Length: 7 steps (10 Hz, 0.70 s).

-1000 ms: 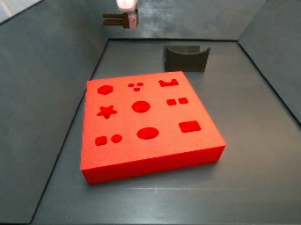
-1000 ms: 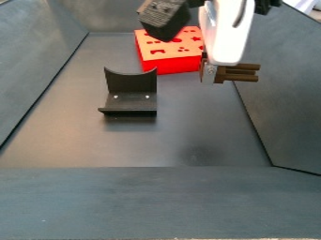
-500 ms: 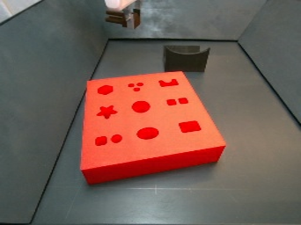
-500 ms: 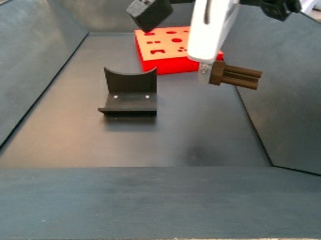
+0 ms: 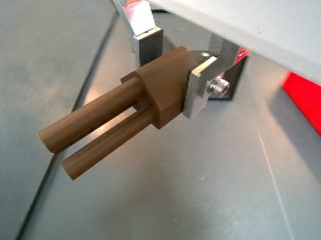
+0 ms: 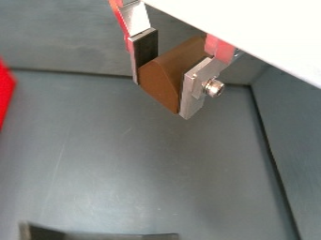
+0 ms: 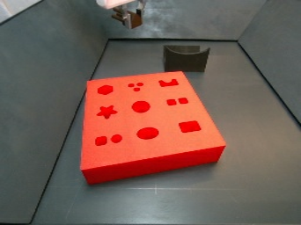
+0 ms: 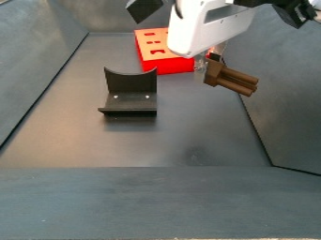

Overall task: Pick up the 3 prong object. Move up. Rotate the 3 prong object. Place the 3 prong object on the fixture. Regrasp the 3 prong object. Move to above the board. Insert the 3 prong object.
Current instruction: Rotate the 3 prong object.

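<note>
My gripper (image 5: 174,70) is shut on the 3 prong object (image 5: 126,117), a dark brown block whose prongs stick out past the silver fingers (image 5: 201,86). In both wrist views the block (image 6: 160,80) sits clamped between the plates. A side view shows the gripper (image 8: 211,64) high above the floor, with the piece (image 8: 234,81) tilted and its prongs slanting down. The fixture (image 8: 128,94), a dark notched block, stands on the floor apart from it. The red board (image 7: 147,119) lies flat with its cutouts showing, and the gripper (image 7: 127,13) hangs far behind it.
Grey sloping walls (image 7: 47,53) enclose the dark floor (image 8: 189,141). The fixture (image 7: 186,57) stands just behind the board's far edge. The board's corner (image 5: 305,94) shows in a wrist view.
The gripper has turned. The brown piece has swung from level to tilted, prongs slanting downward, still clamped.
</note>
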Tool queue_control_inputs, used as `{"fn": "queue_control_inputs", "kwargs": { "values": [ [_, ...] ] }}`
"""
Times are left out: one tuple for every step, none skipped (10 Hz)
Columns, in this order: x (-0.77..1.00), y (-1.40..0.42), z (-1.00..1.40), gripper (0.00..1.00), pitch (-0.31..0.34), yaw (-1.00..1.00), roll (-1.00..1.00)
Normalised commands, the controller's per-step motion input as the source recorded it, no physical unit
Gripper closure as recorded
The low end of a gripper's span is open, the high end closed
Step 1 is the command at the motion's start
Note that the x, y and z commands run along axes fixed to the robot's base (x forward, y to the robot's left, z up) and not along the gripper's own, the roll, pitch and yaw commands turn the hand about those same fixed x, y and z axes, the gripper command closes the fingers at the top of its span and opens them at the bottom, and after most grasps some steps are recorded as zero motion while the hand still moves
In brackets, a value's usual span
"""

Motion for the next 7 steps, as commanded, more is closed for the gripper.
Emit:
{"fn": "queue_control_inputs", "kwargs": {
  "values": [
    [0.02,0.02,-0.03,1.00,-0.002,-1.00,-0.01],
    [0.02,0.02,-0.03,1.00,-0.002,-1.00,-0.02],
    [0.02,0.02,-0.03,1.00,-0.003,-1.00,-0.02],
    [0.02,0.02,-0.03,1.00,-0.003,-1.00,-0.02],
    [0.02,0.02,-0.03,1.00,-0.003,-1.00,-0.02],
    [0.02,0.02,-0.03,1.00,-0.004,-1.00,-0.02],
    [0.02,0.02,-0.03,1.00,-0.004,-1.00,-0.03]
  ]
}}
